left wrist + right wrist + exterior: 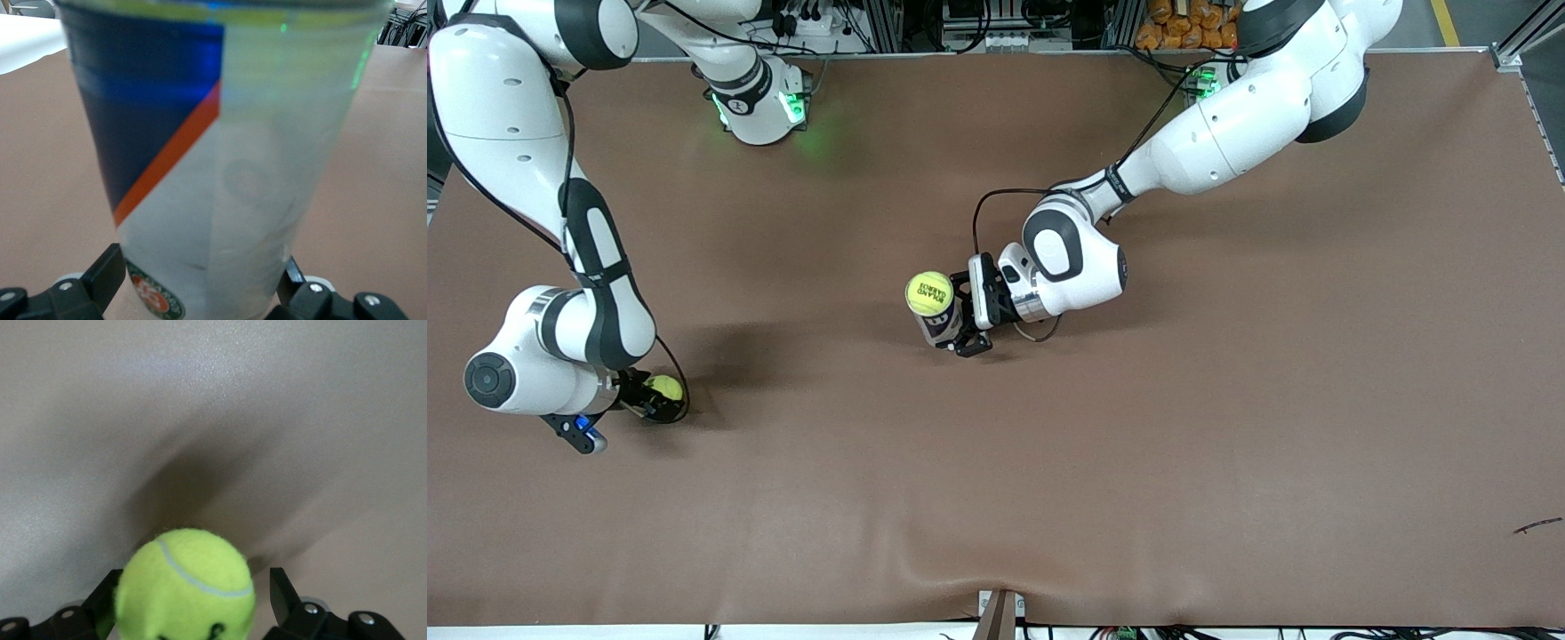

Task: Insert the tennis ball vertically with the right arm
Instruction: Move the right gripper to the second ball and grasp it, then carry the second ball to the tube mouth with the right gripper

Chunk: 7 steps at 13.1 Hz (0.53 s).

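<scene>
While the left gripper [960, 322] clamps the upright can [935, 322] at mid-table, already topped by one ball, the right gripper [649, 400] is closing on a ball [664, 388] low over the table's right-arm end; next, presumably, lift and carry over the can's mouth.

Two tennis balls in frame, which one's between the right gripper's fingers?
The tennis ball at the right arm's end, between the right gripper fingers. The other ball tops the can held by the left gripper.
</scene>
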Motion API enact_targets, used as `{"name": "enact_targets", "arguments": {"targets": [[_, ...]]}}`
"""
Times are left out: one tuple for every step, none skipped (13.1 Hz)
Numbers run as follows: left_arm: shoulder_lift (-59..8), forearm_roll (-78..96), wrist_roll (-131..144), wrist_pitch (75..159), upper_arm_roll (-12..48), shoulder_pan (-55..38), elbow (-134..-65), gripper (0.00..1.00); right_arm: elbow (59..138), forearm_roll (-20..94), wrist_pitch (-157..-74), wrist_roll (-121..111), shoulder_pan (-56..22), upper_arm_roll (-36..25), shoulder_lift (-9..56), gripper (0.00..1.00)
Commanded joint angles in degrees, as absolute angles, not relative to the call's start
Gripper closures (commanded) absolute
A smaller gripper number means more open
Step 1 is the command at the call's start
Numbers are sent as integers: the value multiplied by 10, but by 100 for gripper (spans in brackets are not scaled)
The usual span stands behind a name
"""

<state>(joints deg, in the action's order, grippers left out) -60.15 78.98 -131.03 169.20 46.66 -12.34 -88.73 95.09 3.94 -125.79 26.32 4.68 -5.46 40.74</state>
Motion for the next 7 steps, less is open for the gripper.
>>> {"name": "enact_targets", "arguments": {"targets": [[-596, 807, -1324, 1700, 467, -126, -889, 1, 969, 38, -1259, 265, 49, -48, 376, 38], [-596, 807, -1324, 1700, 467, -126, -889, 1, 969, 39, -1258, 269, 44, -47, 368, 38], [-596, 807, -1324, 1700, 467, -126, -889, 1, 969, 39, -1255, 279, 33, -47, 354, 38], [-596, 807, -1324, 1700, 467, -126, -889, 1, 965, 39, -1241, 297, 23, -48, 346, 41], [-596, 807, -1324, 1700, 467, -125, -889, 1, 955, 39, -1224, 317, 10, -48, 338, 44], [-596, 807, -1324, 1700, 468, -125, -889, 1, 948, 39, -1200, 337, -4, -47, 326, 45], [-596, 807, -1324, 1700, 468, -125, -889, 1, 941, 40, -1162, 368, -24, -47, 311, 45]]}}
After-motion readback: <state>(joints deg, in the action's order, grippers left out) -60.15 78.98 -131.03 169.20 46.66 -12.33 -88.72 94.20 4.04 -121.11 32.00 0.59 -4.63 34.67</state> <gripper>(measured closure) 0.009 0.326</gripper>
